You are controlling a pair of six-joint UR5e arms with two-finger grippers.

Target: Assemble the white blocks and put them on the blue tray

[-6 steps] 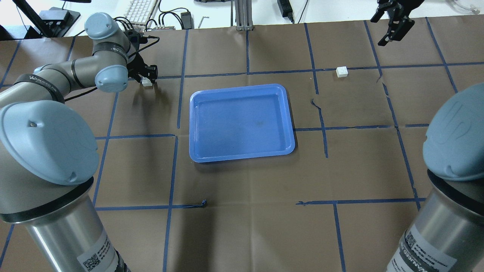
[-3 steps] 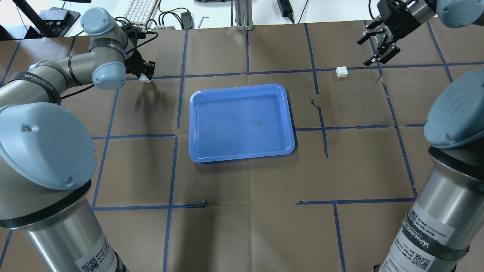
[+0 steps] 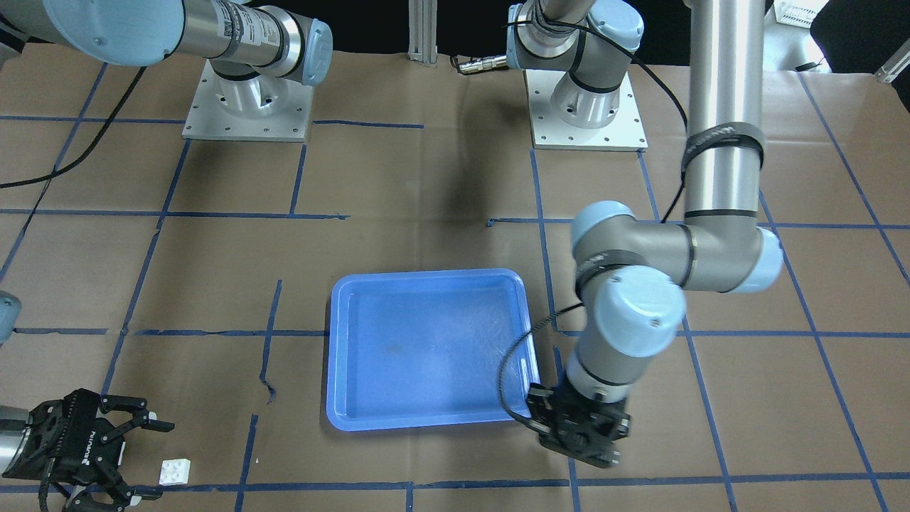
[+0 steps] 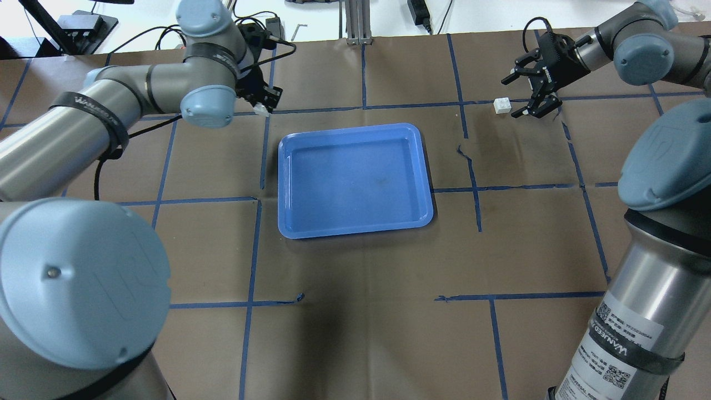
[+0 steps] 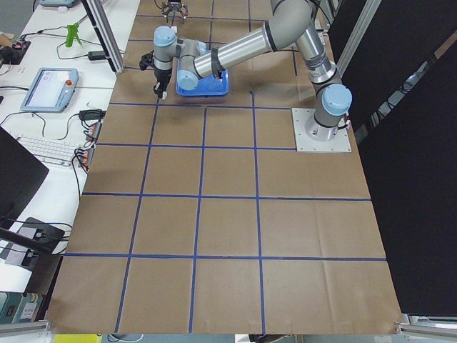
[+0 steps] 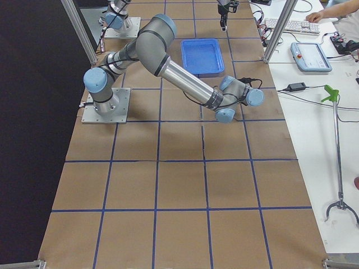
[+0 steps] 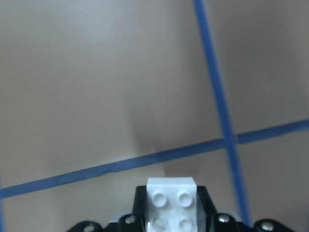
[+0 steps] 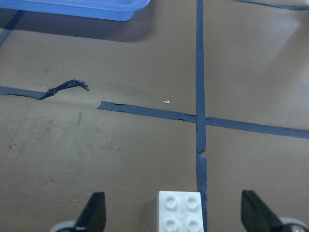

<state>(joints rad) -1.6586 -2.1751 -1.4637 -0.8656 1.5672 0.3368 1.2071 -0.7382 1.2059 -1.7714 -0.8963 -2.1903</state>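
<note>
**Two bricks, two grippers:** The left gripper (image 4: pixel 265 101) is clamped on the gripped white block (image 7: pixel 172 209), a small square toy brick with four round studs facing up. It is held near the tabletop's far edge, just beyond the far left corner of the blue tray (image 4: pixel 355 183). Its twin, the loose white block (image 4: pixel 502 105), lies on the paper toward the table's far right corner. It sits between the spread fingers (image 8: pixel 94 215) of the right gripper (image 3: pixel 166 459), and neither finger touches it. The tray — large, glossy, round-cornered, with a raised rim — sits mid-table, well apart from the loose block.

From the front-facing camera the left gripper's own body points down and covers its block. Both wrist views cut their block off at the bottom edge, and in the two side views the blocks are too small to find. The gripped block is held clear of the paper — only its shadow shows on the sheet ahead.

The table (image 4: pixel 361 344) is covered in brown paper crossed by blue tape lines (image 4: pixel 253 250), and one strip is torn and curled (image 8: pixel 67 87). Beyond the far edge stands a white bench with a keyboard (image 4: pixel 208 14) and cables. A teach pendant (image 5: pixel 48 87) lies there too, and black panels (image 5: pixel 407 157) stand behind the robot.
</note>
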